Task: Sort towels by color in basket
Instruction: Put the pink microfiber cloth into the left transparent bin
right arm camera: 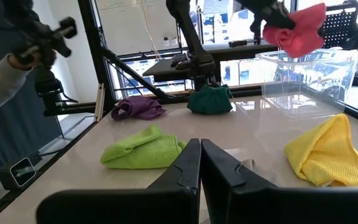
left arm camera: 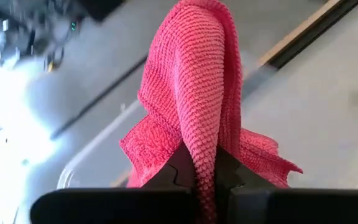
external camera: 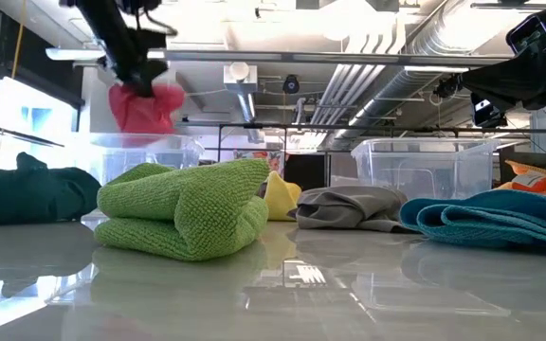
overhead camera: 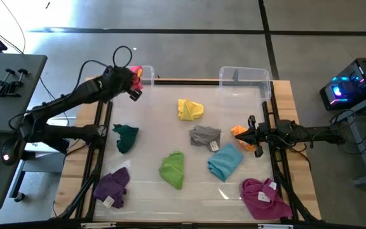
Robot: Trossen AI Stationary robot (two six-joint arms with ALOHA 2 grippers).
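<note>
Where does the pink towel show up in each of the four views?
High view: the pink towel hangs from the left gripper at the table's far left corner.
Low view: upper left, above the clear bin.
Left wrist view: centre, pinched between the fingers.
Right wrist view: upper right, over the same bin.
Shared landmark: the yellow towel, also in the right wrist view.

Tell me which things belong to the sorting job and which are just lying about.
Job: pink towel in left gripper, yellow towel, grey towel, green towel, clear bins.
Lying about: clamps on side desk, lit computer.
</note>
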